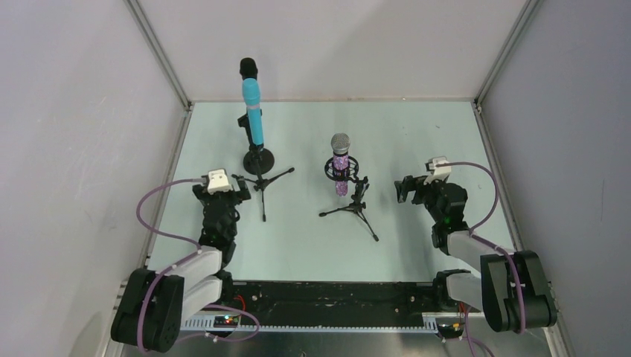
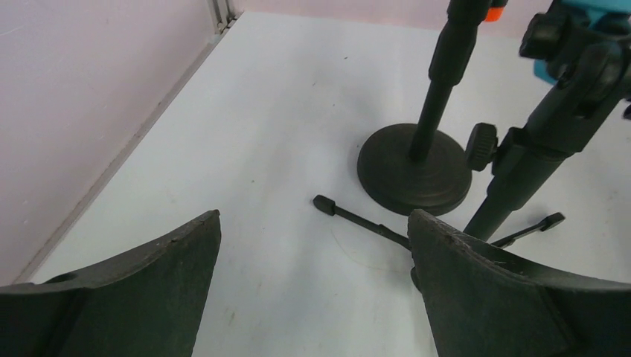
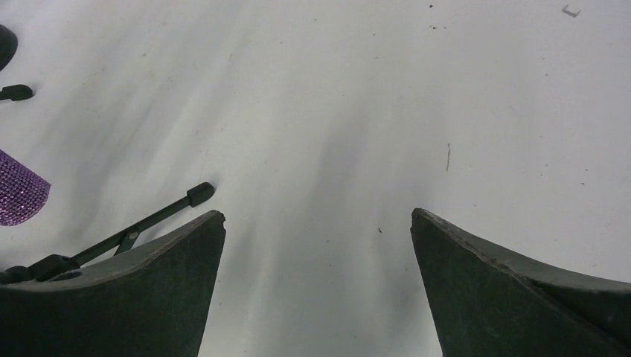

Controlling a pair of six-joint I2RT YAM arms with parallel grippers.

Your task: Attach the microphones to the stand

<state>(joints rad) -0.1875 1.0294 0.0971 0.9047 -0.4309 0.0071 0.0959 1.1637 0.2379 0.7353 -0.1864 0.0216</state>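
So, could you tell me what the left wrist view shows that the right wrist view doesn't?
Left wrist only: the round-base stand, an orange tip above it, the cyan microphone on a tripod stand. Right wrist only: the end of the purple microphone and one leg of its tripod. Both: the table, and the left gripper or right gripper, open.

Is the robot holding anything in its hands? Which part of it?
No, nothing is held. The left hand and the right hand are both open and empty. Neither touches the blue microphone or the purple microphone.
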